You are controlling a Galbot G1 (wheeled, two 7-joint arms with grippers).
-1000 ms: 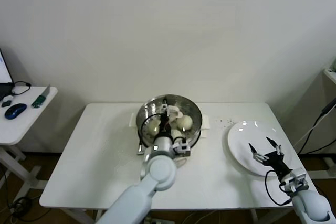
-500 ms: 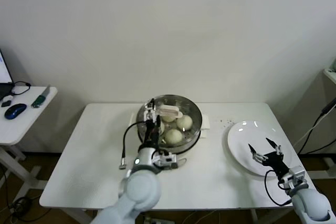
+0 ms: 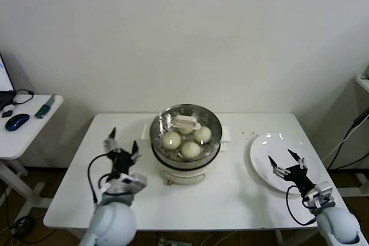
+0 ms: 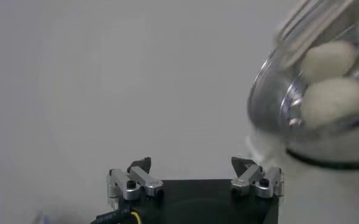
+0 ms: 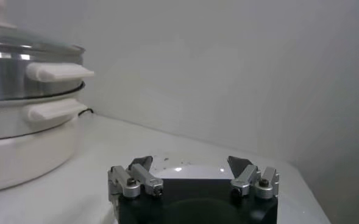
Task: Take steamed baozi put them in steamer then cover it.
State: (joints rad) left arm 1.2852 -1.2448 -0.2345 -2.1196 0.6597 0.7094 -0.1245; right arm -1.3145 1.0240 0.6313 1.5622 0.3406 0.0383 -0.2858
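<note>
- Since the lid (image 3: 185, 124) already sits on the steamer (image 3: 185, 142) with the buns (image 3: 172, 139) showing through the glass, you're basically at the finish, so the risks are all about not undoing it.
- Your left gripper (image 3: 120, 152) hangs over the table (image 3: 230, 191) just beside the steamer on your left, jaws spread wide and holding nothing. If that arm swings toward the pot while it parks, I'd guess it could clip the side handle or nudge the lid off centre.
- In the left wrist view the glass and buns (image 4: 331, 97) look near, so give it room.
- Your right gripper (image 3: 287, 165) hovers over the white plate (image 3: 262, 159), well apart from the steamer, jaws also released and empty. Drop it too low and the fingertips could scrape or tip the plate, which sits near the table's right edge.
- From the head view I can only count three buns clearly under the lid handle (image 3: 187, 123); a fourth may be hidden behind it, can't tell, so check before calling it done.
- Can't tell whether the lid is seated evenly all round either.
</note>
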